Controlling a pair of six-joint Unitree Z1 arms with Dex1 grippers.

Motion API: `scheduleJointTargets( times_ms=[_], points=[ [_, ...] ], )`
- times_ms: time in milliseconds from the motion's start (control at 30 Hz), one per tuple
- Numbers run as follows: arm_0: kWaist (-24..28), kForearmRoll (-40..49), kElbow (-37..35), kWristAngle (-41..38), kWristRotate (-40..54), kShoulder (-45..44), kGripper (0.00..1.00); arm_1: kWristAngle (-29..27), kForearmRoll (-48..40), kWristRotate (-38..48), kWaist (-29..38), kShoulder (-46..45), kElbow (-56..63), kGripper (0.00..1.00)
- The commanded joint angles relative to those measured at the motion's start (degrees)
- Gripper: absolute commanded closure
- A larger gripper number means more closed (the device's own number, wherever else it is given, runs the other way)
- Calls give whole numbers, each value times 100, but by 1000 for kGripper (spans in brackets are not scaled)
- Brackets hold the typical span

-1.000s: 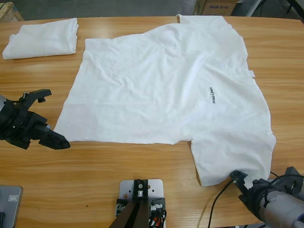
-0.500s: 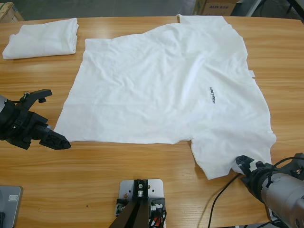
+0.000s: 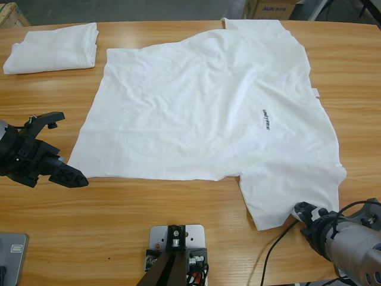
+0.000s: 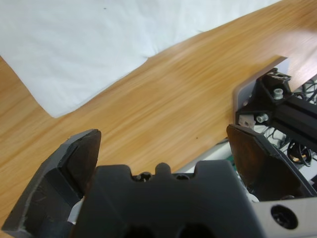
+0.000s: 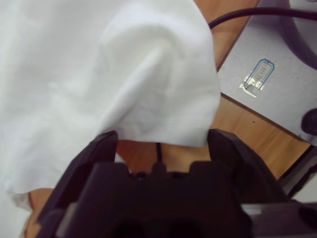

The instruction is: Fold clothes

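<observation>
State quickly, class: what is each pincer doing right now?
Left pincer: open, holding nothing, beside the T-shirt's corner.
Right pincer: open, with the sleeve edge between its jaws, not clamped.

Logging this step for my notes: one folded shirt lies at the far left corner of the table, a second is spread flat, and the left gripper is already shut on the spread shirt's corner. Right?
Not quite. The left gripper is open: the left wrist view shows its jaws wide apart over bare table, short of the spread shirt. The folded shirt does lie at the far left corner.
</observation>
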Motion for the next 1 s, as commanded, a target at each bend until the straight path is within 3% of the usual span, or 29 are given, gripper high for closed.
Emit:
scheduleJointTargets(
  times_ms=[33, 67, 167, 200, 500, 533, 567, 667, 800, 833, 867, 900, 967, 1000],
  points=[
    [-62, -82, 163, -98, 4, -92, 0, 311, -196, 3864, -75, 278, 89, 281],
    [-62, -82, 163, -98, 4, -103, 0, 410, -277, 3892, -84, 359, 89, 338],
    [-44, -82, 172, -98, 4, -145, 0, 520, -397, 3919, -87, 497, 89, 647],
    [-44, -82, 172, -98, 4, -143, 0, 513, -400, 3922, -85, 497, 94, 689],
    [-44, -82, 181, -98, 4, -106, 0, 179, -211, 3753, -87, 413, 63, 691],
    [-44, -82, 181, -98, 4, -101, 0, 106, -96, 3644, -87, 353, 12, 796],
    [-44, -84, 181, -98, 4, -101, 0, 79, -42, 3527, -87, 330, 1, 990],
    [-44, -82, 181, -98, 4, -101, 0, 4, 7, 3263, -84, 278, -25, 1000],
    [-44, -82, 181, -98, 2, -127, 0, -645, -14, 2576, -159, 132, -215, 1000],
    [-44, -82, 181, -98, 2, -129, 0, -603, -10, 2356, -238, 53, -310, 963],
    [-44, -82, 181, -98, 4, -136, 0, -538, 2, 2231, -254, -11, -384, 554],
    [-44, -82, 181, -98, 4, -136, 0, -436, 36, 2213, -254, -72, -451, 273],
    [-44, -82, 181, -98, 4, -136, 0, -358, 181, 2213, -256, -181, -569, 55],
    [-44, -82, 181, -98, 4, -136, 0, -404, 236, 2213, -261, -211, -590, 28]
  ],
)
